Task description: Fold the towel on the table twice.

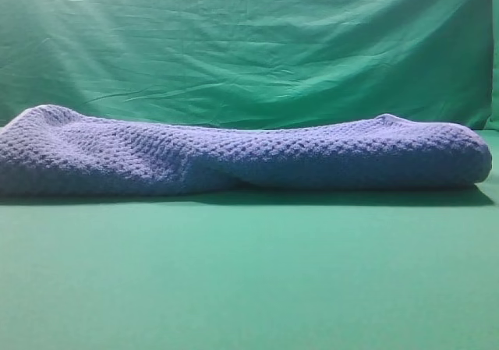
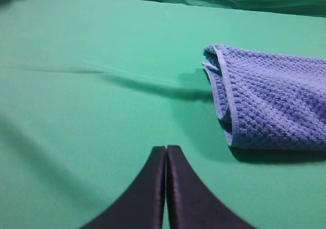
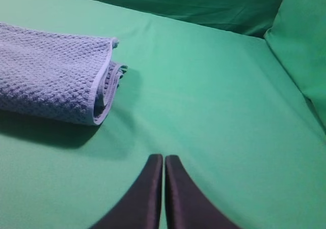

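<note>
towel (image 1: 242,157) laid folded in a long band across the green desk (image 1: 249,280), wrinkled green backdrop (image 1: 249,46) behind, left gripper (image 2: 166,152) closed empty, clear of towel end, right gripper (image 3: 163,160) likewise closed, nothing held

I see the folded towel (image 1: 242,159) lying as a long low ridge across the table (image 1: 249,280), blocking a flat sweep toward the wrinkled green backdrop (image 1: 249,46). In front of it the table lies open. Bare table shows past each towel end beyond both claws.
</note>
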Robot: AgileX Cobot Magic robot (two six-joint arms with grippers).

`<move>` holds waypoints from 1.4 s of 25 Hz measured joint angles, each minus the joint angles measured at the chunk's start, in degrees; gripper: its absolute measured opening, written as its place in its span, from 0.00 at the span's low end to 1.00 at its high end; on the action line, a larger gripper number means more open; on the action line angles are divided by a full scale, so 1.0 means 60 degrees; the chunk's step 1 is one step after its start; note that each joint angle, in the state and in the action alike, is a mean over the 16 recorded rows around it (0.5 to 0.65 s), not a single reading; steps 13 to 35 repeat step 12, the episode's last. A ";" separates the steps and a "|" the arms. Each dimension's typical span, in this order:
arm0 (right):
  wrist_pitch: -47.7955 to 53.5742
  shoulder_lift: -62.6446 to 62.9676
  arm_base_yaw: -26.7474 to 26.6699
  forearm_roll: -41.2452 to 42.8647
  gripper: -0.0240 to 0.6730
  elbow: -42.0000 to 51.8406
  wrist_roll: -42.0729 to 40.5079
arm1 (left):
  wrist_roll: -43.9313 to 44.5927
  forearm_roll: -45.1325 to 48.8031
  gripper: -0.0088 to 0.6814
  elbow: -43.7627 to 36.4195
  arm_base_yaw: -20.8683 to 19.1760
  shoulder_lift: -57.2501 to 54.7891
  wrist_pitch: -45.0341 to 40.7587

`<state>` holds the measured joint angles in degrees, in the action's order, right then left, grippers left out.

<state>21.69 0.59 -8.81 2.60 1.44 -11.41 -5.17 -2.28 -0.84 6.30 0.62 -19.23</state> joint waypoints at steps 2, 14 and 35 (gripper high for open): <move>0.0000 0.0000 0.0029 0.0000 0.03 0.0000 0.0000 | 0.0000 0.0000 0.01 0.0000 0.0000 0.0000 0.0000; 0.0000 0.0000 0.0051 0.0000 0.03 0.0000 0.0000 | 0.0000 0.0000 0.01 0.0000 0.0000 0.0000 0.0000; 0.0000 0.0000 0.0051 0.0000 0.03 0.0000 0.0000 | 0.0000 0.0000 0.01 0.0000 0.0000 0.0000 0.0000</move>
